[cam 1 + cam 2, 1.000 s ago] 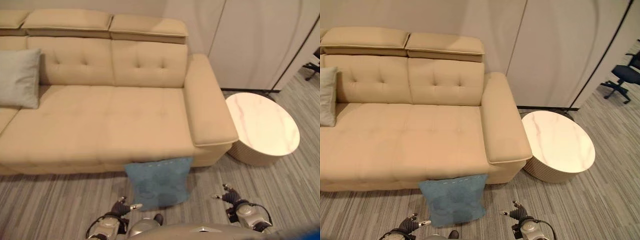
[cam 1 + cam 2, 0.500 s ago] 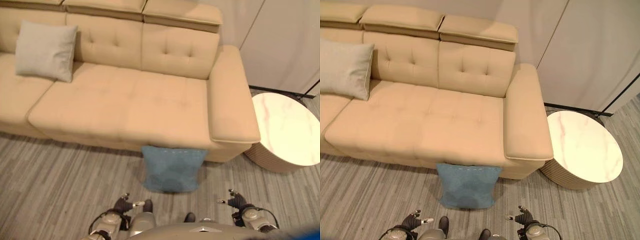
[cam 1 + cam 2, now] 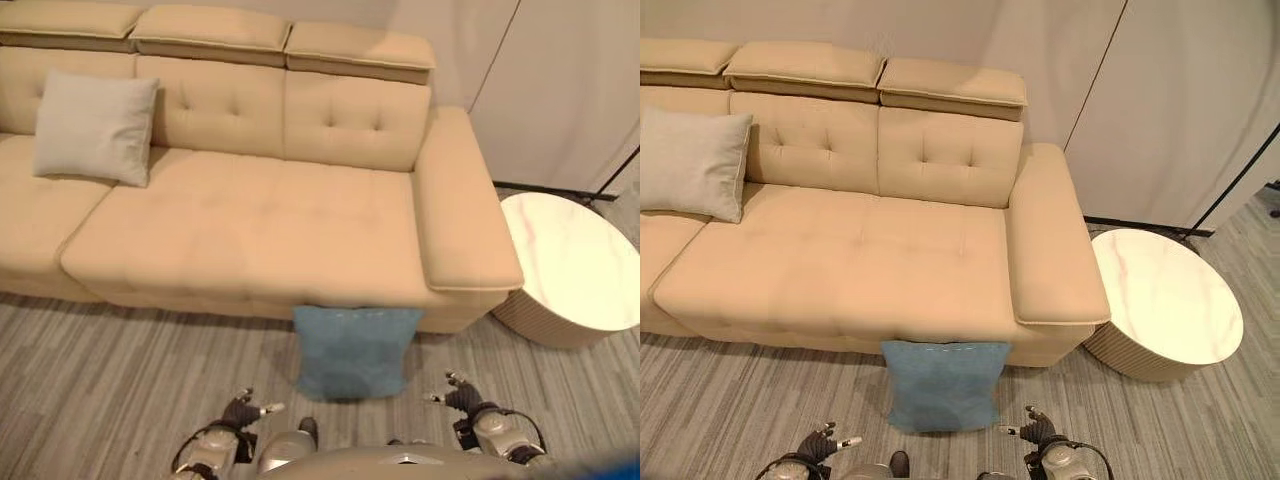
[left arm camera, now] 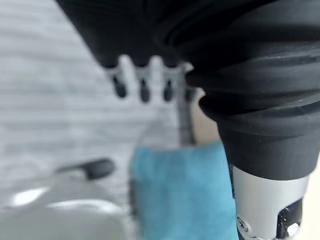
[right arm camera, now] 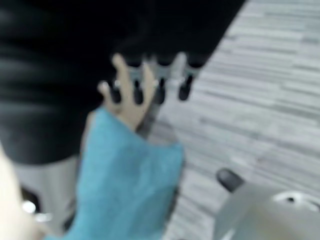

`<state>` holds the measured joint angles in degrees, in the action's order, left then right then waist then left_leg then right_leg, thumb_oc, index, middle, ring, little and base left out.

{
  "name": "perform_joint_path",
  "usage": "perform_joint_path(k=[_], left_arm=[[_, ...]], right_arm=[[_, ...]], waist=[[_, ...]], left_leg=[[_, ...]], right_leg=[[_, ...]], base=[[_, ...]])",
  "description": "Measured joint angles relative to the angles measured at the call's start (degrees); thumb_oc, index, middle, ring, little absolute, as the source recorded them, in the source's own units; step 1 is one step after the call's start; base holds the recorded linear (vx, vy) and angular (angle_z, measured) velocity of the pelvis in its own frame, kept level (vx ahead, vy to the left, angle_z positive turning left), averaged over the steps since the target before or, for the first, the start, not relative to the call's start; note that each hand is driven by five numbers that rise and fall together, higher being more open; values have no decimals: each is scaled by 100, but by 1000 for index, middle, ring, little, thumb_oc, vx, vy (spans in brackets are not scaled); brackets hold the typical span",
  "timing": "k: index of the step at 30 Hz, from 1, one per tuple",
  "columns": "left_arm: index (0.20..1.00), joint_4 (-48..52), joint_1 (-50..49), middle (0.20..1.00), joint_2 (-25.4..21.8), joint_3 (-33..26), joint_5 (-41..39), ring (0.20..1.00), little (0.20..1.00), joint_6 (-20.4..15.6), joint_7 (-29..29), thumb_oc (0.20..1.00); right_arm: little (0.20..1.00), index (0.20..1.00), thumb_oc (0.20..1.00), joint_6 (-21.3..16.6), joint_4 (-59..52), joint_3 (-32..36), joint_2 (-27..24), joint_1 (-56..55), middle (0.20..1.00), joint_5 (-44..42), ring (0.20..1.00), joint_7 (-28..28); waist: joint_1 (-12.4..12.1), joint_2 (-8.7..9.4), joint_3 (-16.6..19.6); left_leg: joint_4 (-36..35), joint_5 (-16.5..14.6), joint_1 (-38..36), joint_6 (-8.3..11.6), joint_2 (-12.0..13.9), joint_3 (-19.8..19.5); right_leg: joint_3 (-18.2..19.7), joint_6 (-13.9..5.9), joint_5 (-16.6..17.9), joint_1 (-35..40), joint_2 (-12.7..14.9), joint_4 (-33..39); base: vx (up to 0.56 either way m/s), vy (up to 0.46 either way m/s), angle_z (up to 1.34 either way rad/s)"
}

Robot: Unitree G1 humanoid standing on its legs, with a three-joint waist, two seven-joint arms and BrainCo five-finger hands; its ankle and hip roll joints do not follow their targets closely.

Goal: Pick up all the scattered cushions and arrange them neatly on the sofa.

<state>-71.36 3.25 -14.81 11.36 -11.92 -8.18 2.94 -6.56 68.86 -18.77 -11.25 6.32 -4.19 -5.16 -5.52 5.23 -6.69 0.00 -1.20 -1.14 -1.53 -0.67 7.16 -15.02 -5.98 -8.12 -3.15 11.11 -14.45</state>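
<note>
A blue cushion (image 3: 353,350) stands on the floor, leaning against the front of the beige sofa (image 3: 250,235) below its right seat. A pale grey cushion (image 3: 93,128) rests upright on the sofa's left seat against the backrest. My left hand (image 3: 243,412) hangs low at the bottom, left of the blue cushion (image 4: 182,195), fingers (image 4: 143,90) straight and holding nothing. My right hand (image 3: 463,400) hangs to the right of the blue cushion (image 5: 127,192), fingers (image 5: 160,87) straight and holding nothing. Both hands are apart from the cushion.
A round white marble-topped side table (image 3: 570,275) stands right of the sofa's armrest (image 3: 462,205). Grey striped carpet (image 3: 110,380) covers the floor before the sofa. White wall panels (image 3: 1180,100) rise behind the table.
The camera has tilted up a little, so the sofa sits lower and fuller in view. The blue cushion keeps its place, and both hands have shifted a little.
</note>
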Motion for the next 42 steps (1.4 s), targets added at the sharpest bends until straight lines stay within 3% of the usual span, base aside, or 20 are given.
perform_joint_path(k=[3, 6, 8, 10, 12, 19, 23, 26, 27, 33, 42], left_arm=[[1000, -162, 37, 1000, -35, -22, 0, 1000, 1000, 0, 1, 1000], [1000, -223, -37, 1000, -38, -25, -1, 1000, 1000, -1, 2, 1000], [1000, -213, -54, 1000, -33, -17, 0, 1000, 1000, -2, 1, 1000], [1000, -196, -225, 1000, 85, -6, 0, 1000, 1000, -38, -5, 1000], [1000, -196, -294, 1000, 118, -4, 0, 1000, 1000, -37, -5, 1000], [1000, 307, 214, 1000, 111, 209, -231, 1000, 1000, -166, 215, 1000], [1000, 1230, 855, 1000, 15, 219, -734, 1000, 1000, -482, 663, 1000], [1000, 1570, 1956, 1000, -183, 207, -1135, 1000, 1000, -655, 1027, 1000], [1000, 1604, 2143, 1000, -223, 194, -1196, 1000, 1000, -673, 1095, 1000], [1000, 1601, 2846, 1000, -410, 268, -1383, 1000, 1000, -794, 1539, 1000], [1000, 1546, 3473, 1000, -633, 383, -1457, 1000, 1000, -843, 1759, 1000]], right_arm=[[1000, 1000, 1000, 4, 8, -13, -5, -2, 1000, 0, 1000, -1], [1000, 1000, 1000, 9, 20, -45, 0, -8, 1000, 1, 1000, 1], [1000, 1000, 1000, 10, 20, -51, 1, -98, 1000, 2, 1000, 2], [1000, 1000, 1000, 10, 11, -16, -48, -141, 1000, 2, 1000, 0], [1000, 1000, 1000, -1, -56, -2, -72, -114, 1000, 1, 1000, 0], [1000, 1000, 1000, -46, -214, 5, -256, 109, 1000, -26, 1000, -103], [1000, 1000, 1000, -159, -639, -124, -473, 783, 1000, -238, 1000, -359], [1000, 1000, 1000, -227, -1064, -224, -514, 1827, 1000, -353, 1000, -577], [1000, 1000, 1000, -252, -1148, -210, -514, 1958, 1000, -354, 1000, -618], [1000, 1000, 1000, -340, -1632, -148, -582, 2865, 1000, -520, 1000, -1124], [1000, 1000, 1000, -389, -1597, 228, -833, 3299, 1000, -588, 1000, -1657]], waist=[[81, 48, -22], [184, 54, -22], [241, 149, 9], [161, -63, 4], [186, -165, -50], [205, -323, -309], [229, -418, -875], [321, -270, -1579], [333, -251, -1752], [557, -181, -1901], [836, 21, -2004]], left_leg=[[-59, 8, 1, -57, 16, -225], [-157, 97, 5, -85, 26, -573], [-237, 194, -45, 58, 1, -821], [-280, 215, -69, 255, 221, -944], [-277, 203, -49, 353, 338, -1048], [92, 258, 616, 632, 469, -1429], [557, 305, 1630, 694, 402, -1421], [1104, 301, 2620, 640, 111, -1300], [1164, 287, 2687, 607, 108, -1275], [1987, 167, 4039, 505, -14, -1103], [2979, -162, 5468, 409, 77, -928]], right_leg=[[160, -399, 302, -60, 58, 553], [707, -487, 728, -126, -1, 1186], [614, -270, 1196, -12, -8, 1407], [503, -102, 1269, 226, -253, 1709], [327, -15, 1341, 396, -368, 1975], [-85, 107, 1280, 76, -538, 1934], [-67, 211, 1065, -1217, -348, 817], [211, 270, 808, -2596, 42, -406], [259, 286, 796, -2711, 107, -517], [501, 276, 795, -4017, 263, -1065], [756, 297, 873, -5310, 174, -1533]], base=[[132, -29, 28], [150, -62, 57], [101, -93, 72], [152, -156, 29], [58, -109, 23], [-92, -68, 28], [-261, 40, -3], [-155, 88, -3], [-112, 75, -2], [-28, 47, -6], [1, 32, -13]])
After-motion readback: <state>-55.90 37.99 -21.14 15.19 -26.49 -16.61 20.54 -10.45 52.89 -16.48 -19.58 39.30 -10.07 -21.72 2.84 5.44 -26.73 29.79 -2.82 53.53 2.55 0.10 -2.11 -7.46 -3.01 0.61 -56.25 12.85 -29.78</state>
